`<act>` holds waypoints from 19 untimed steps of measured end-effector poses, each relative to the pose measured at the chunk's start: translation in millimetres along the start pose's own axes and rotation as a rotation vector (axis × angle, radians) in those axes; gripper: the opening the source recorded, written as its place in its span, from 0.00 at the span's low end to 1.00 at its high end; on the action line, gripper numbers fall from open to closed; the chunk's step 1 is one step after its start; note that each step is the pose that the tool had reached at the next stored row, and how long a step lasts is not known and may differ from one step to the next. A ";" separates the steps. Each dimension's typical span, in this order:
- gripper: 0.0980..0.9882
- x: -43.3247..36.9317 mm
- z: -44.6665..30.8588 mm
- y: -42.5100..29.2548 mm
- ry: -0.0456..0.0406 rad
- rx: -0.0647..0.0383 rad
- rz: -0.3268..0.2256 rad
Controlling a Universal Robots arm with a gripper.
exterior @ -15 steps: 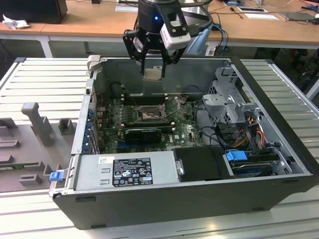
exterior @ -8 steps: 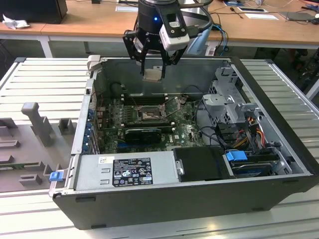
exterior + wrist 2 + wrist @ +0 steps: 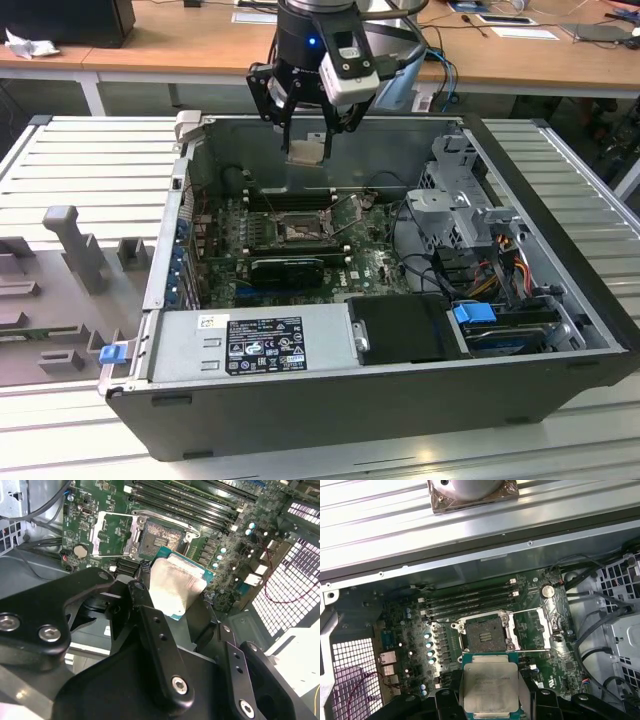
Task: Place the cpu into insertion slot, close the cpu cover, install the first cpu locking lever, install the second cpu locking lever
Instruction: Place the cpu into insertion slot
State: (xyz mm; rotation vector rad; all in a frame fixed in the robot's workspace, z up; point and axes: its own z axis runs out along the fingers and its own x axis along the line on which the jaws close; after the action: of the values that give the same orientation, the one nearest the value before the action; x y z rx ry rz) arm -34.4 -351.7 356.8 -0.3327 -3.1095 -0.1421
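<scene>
While the gripper (image 3: 306,138) clamps the cpu (image 3: 305,151), a ribbed grey table (image 3: 90,165) bears the computer case (image 3: 400,400), wooden desks (image 3: 180,50) at its twelve o'clock.

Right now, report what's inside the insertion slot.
Nothing is seated: the insertion slot shows a bare contact field, the cpu cover open beside it. The cpu in the hand covers one corner in the second wrist view.
</scene>
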 end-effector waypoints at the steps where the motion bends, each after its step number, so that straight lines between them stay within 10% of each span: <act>1: 0.48 0.0 0.0 0.0 -0.0002 0.000 0.002; 19: 0.48 0.0 0.3 0.0 -0.0136 -0.003 0.151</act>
State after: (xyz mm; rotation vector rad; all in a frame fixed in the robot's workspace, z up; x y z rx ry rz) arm -34.5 -351.7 356.5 -0.5692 -3.0820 -0.1434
